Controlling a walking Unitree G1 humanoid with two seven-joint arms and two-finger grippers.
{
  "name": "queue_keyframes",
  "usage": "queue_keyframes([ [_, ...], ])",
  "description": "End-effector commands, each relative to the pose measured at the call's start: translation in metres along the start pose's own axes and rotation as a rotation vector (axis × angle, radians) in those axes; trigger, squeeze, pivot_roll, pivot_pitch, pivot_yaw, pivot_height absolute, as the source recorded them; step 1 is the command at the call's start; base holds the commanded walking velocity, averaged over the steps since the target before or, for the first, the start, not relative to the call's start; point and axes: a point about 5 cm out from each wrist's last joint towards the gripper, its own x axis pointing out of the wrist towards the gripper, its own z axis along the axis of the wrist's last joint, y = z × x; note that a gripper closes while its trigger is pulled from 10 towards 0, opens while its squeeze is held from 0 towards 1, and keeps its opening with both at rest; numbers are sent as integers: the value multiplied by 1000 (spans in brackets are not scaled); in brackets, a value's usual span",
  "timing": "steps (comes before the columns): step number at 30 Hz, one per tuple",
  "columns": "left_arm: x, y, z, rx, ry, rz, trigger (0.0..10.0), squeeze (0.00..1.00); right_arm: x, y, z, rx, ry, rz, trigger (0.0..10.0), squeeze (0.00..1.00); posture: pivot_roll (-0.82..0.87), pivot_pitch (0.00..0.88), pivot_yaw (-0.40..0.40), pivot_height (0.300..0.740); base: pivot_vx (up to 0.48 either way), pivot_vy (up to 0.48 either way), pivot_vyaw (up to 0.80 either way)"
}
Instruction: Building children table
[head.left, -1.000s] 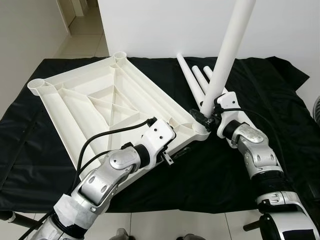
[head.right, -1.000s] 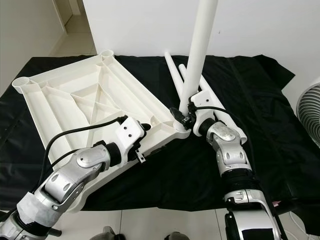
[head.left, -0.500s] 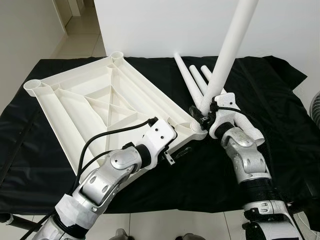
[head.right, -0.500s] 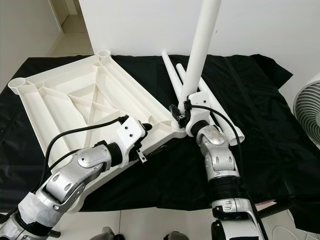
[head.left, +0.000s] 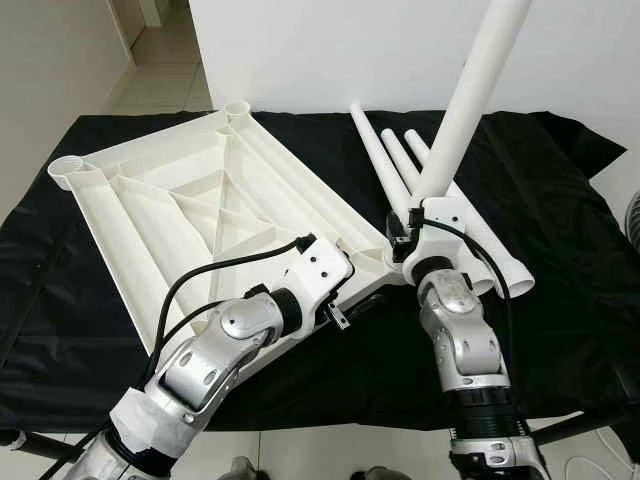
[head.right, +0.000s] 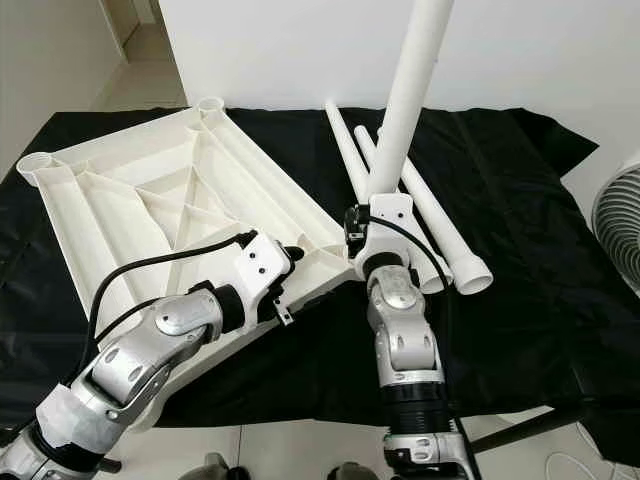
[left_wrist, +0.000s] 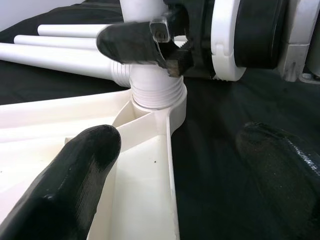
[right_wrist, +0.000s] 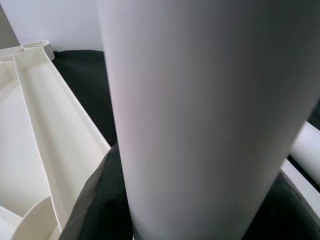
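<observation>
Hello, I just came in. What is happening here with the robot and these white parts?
The robot is building a small table. The white tabletop lies upside down on a black cloth. The right gripper is shut on a white leg, which stands with its threaded end in the near corner socket. The left gripper is open at the tabletop's near edge. Three more legs lie on the cloth.

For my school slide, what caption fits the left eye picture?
Right tool twists a white leg into the upside-down tabletop while the left tool waits open at its edge.
</observation>
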Motion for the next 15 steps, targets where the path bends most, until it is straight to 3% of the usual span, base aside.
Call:
queue_keyframes([
  [1,-1,-5,0,-6,1,-90,10000,0,-2,-3,1,33,1,-25,10000,1000,-143,61,37,740,0,0,0],
  [8,1,-2,3,2,-11,-74,10000,0,-4,-12,9,32,-69,-25,10000,1000,-148,55,37,740,0,0,0],
  [9,1,-1,4,-2,-17,-65,10000,0,-5,-13,10,33,-85,-25,10000,890,-148,55,37,740,0,0,0],
  [10,1,-1,4,-2,-17,-65,10000,0,-5,-13,10,33,-85,-25,10000,890,-148,55,37,740,0,0,0],
  [11,1,0,4,-1,-21,-56,10000,0,-8,-13,9,34,-94,-23,10000,0,-142,50,34,740,0,0,0],
  [15,1,2,4,-4,-22,-42,10000,0,-20,-9,2,37,-96,21,10000,0,-141,50,35,740,0,0,0],
])
